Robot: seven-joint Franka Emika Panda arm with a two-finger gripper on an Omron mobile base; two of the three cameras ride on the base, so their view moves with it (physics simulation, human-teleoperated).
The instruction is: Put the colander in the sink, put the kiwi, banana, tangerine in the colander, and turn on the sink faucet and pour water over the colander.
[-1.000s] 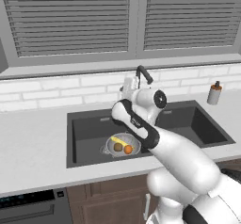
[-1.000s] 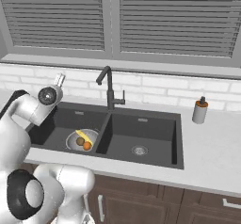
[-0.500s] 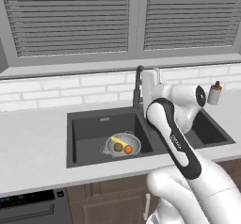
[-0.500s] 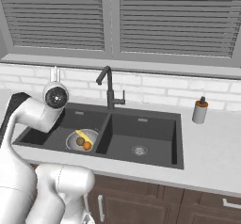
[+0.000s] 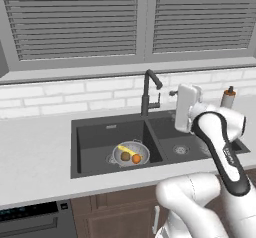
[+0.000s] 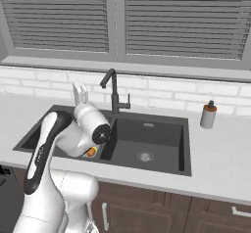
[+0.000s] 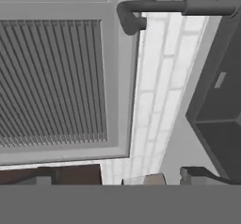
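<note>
The silver colander [image 5: 131, 153] sits in the left basin of the dark sink [image 5: 95, 132]. In it lie the yellow banana [image 5: 123, 149], the brown kiwi [image 5: 125, 156] and the orange tangerine [image 5: 136, 158]. My arm hides most of the colander in the right base view, where the tangerine [image 6: 91, 151] peeks out. The dark sink faucet [image 5: 148, 89] [image 6: 113, 92] stands behind the divider, and no water shows at its spout [image 7: 130, 21]. My gripper [image 6: 80, 93] is raised over the sink beside the faucet, fingers pointing at the back wall and window, open and empty.
A soap bottle with an orange top [image 5: 228, 98] [image 6: 208, 115] stands on the counter right of the sink. The right basin [image 6: 147, 144] holds only its drain. A white brick backsplash and a window with blinds run behind the faucet.
My arm has swung to the right, and the hand now stands raised by the faucet. The colander and fruit have not moved.
</note>
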